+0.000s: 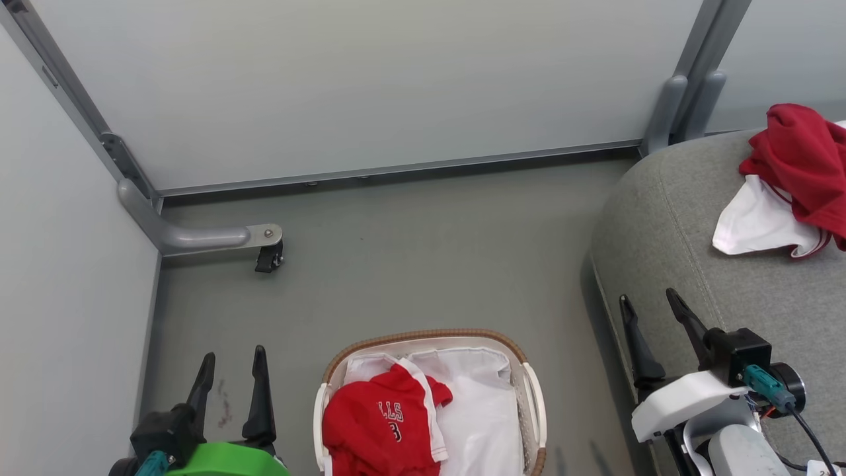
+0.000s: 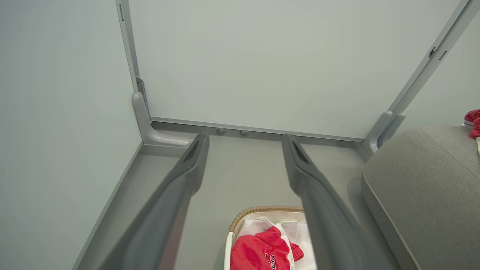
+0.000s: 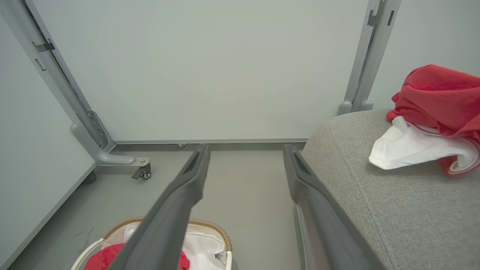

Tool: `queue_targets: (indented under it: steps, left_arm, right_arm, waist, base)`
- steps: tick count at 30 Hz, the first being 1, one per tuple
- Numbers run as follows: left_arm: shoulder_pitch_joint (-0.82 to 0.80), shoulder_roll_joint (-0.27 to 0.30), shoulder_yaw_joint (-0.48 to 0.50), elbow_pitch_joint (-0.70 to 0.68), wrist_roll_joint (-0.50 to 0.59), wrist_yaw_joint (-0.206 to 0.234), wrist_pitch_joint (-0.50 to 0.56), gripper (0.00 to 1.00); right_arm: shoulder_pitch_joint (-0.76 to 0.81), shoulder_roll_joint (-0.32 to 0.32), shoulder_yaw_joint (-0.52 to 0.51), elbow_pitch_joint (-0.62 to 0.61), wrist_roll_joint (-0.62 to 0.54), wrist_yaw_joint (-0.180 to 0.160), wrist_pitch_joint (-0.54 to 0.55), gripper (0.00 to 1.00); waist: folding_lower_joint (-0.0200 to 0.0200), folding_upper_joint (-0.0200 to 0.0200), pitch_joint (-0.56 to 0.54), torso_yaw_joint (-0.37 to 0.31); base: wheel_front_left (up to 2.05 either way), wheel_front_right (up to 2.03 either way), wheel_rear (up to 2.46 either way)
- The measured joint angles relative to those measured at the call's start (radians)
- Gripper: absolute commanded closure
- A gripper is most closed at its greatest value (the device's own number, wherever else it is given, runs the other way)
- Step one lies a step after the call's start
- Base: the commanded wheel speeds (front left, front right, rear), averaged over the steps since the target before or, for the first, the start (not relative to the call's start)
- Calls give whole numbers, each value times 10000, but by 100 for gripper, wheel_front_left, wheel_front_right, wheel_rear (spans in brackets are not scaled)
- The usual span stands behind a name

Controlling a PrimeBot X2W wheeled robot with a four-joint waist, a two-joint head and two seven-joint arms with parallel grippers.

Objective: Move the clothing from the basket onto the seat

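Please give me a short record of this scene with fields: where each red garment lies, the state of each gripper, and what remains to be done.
jersey: in the basket, on the white liner, towards its left side
second garment: crumpled on the seat, white lining showing
basket: on the floor, left of the seat, apart from it
left gripper: open, empty, left of the basket
right gripper: open, empty, at the seat's edge
remaining: jersey not yet on the seat
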Motion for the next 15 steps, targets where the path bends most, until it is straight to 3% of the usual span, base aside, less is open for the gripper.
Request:
queue_targets:
  steps: [15]
  left_arm:
    - [-671, -2, -583, 610, 936, -194, 2, 0]
  right_arm:
    - [-251, 0, 102, -247, -94, 0, 0, 0]
  waist:
    - [1, 0, 625, -169]
  base:
    - [0, 0, 0]
